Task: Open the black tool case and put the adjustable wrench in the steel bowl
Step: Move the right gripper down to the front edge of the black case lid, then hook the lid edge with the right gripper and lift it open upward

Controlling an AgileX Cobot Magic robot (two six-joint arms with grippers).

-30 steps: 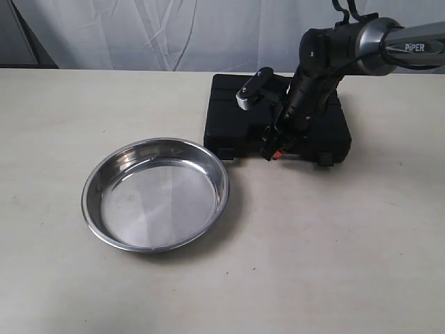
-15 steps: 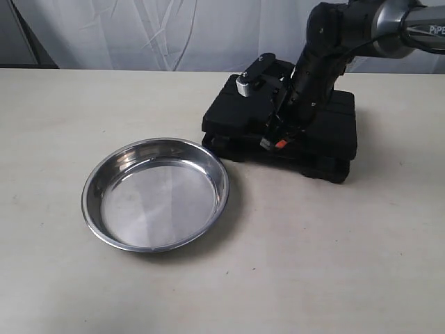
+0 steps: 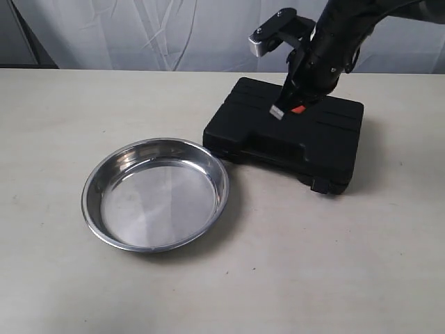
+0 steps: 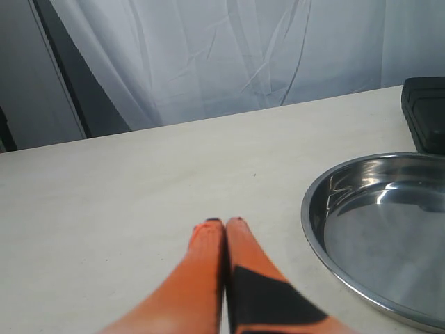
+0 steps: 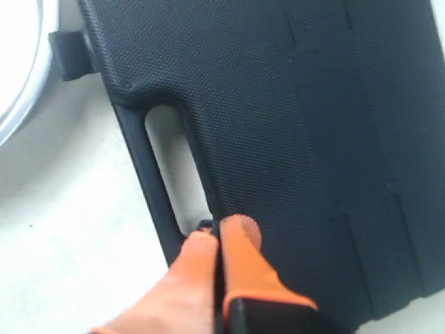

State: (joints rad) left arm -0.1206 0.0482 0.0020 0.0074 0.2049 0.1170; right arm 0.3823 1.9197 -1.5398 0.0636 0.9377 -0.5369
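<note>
The black tool case [image 3: 306, 139] lies shut on the table, turned at an angle, its handle side towards the steel bowl [image 3: 154, 195]. My right gripper [image 3: 286, 111] hangs just above the lid, shut, with nothing seen between its orange fingers. In the right wrist view the gripper [image 5: 221, 233] is over the case [image 5: 292, 104] beside the handle slot [image 5: 177, 174]. My left gripper [image 4: 224, 224] is shut and empty over bare table, next to the bowl [image 4: 389, 236]. The bowl holds nothing. The adjustable wrench is not in view.
A white curtain [image 3: 174, 35] hangs behind the table. A corner of the case [image 4: 424, 111] shows past the bowl in the left wrist view. A black latch tab [image 5: 69, 56] sticks out from the case's edge near the bowl's rim [image 5: 21, 97].
My right gripper has risen from the case's front edge to above the lid. The case, lifted at the front half a second ago, now lies flat and turned further round.
</note>
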